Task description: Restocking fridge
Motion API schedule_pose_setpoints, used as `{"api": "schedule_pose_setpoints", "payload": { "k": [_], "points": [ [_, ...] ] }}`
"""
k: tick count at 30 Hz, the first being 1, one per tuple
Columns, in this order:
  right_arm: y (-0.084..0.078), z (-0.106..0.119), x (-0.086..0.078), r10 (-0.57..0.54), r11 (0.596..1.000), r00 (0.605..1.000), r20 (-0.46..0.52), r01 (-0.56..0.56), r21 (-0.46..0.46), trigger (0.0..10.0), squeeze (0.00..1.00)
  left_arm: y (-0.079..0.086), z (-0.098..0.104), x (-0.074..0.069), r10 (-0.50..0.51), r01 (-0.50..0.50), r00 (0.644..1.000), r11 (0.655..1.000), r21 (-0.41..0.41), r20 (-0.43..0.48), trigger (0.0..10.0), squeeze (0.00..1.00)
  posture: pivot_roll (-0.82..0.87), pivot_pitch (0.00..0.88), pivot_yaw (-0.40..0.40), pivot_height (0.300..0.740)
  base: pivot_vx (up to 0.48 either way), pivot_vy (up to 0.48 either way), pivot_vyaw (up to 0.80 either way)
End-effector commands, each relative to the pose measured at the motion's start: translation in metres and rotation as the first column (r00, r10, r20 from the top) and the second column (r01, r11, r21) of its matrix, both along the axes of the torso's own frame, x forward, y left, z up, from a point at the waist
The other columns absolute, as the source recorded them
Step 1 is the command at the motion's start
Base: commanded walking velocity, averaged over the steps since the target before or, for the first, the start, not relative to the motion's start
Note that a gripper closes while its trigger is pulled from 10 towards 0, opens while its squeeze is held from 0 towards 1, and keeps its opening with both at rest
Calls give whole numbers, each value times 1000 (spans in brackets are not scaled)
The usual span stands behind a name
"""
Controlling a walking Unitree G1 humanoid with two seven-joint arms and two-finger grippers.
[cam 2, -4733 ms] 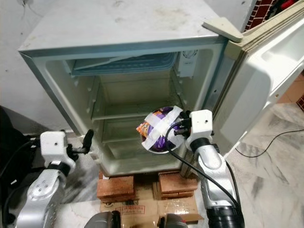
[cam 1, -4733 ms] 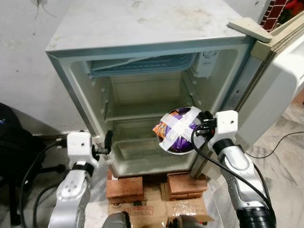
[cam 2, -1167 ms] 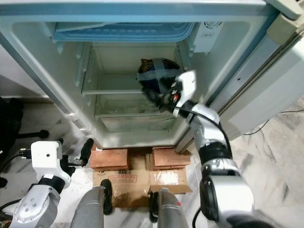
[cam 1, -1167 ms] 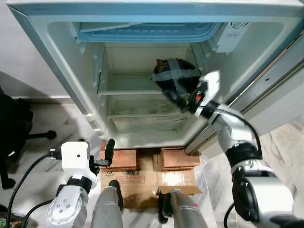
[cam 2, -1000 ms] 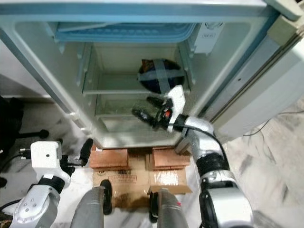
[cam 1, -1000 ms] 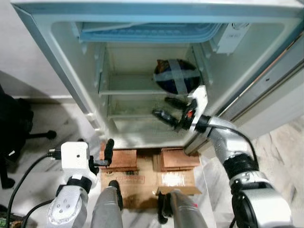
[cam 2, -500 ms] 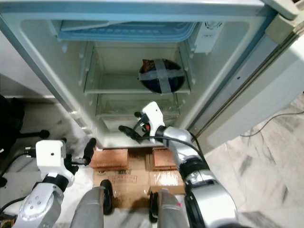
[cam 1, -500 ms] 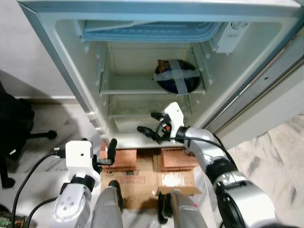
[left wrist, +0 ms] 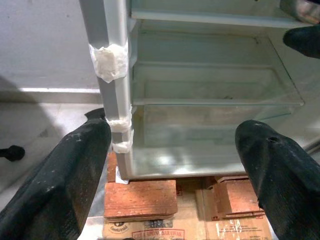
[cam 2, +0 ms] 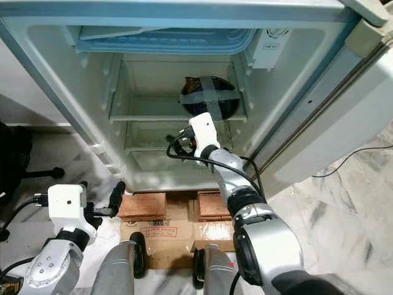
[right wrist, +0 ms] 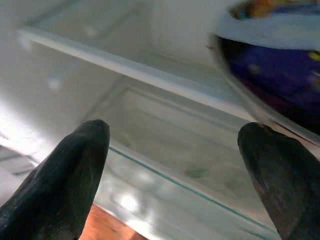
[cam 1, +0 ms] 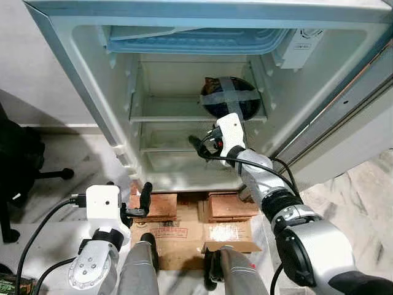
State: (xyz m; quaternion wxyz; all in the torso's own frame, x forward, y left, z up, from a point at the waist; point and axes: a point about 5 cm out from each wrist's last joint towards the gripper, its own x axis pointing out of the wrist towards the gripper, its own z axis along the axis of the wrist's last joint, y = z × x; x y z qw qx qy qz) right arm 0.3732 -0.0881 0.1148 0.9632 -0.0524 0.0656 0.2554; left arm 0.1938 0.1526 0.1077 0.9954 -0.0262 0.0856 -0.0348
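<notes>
While I steer from afar, the head cameras look down into a small fridge (cam 1: 92, 92) whose door (cam 2: 344, 117) is swung wide to my right. Its pale interior has a blue-edged freezer flap (cam 1: 196, 40) along the top, a shelf (cam 1: 166, 117) across the middle and a clear glass shelf lower down.

Resting on the right half of the middle shelf is the bowl (cam 1: 230, 98), a dark round dish crossed with strips of pale tape, with purple packaging visible inside it through my right wrist camera (right wrist: 280, 65).

My right arm (cam 1: 264, 184) reaches up into the fridge opening. Its right gripper (cam 1: 201, 145) sits just below and in front of the bowl, apart from it, pointing toward the inner left of the cabinet. The two black fingers (right wrist: 75, 170) are spread wide with nothing between them; beyond them I see the shelf edge and the lower glass shelf.

My left gripper (cam 1: 145, 195) hangs low, outside the fridge and below its left front corner. Its fingers (left wrist: 65, 175) are also spread apart and hold nothing. Ahead of it are the fridge's left frame, patched with lumps of white tape (left wrist: 110, 60), and a brick (left wrist: 140, 197) under the cabinet.

Flattened cardboard (cam 1: 184, 236) lies on the floor under the bricks, between my legs and the fridge.
</notes>
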Motion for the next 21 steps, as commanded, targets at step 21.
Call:
{"api": "schedule_pose_setpoints", "payload": {
  "k": [21],
  "points": [
    [1, 21, 15, -272, 955, 962, -5, 271, 122, 10000, 1000, 2, -2, -1, 3, -3, 1000, 1000, 10, -15, 10000, 0, 162, 251, -56, 740, 0, 0, 0]
  ]
}}
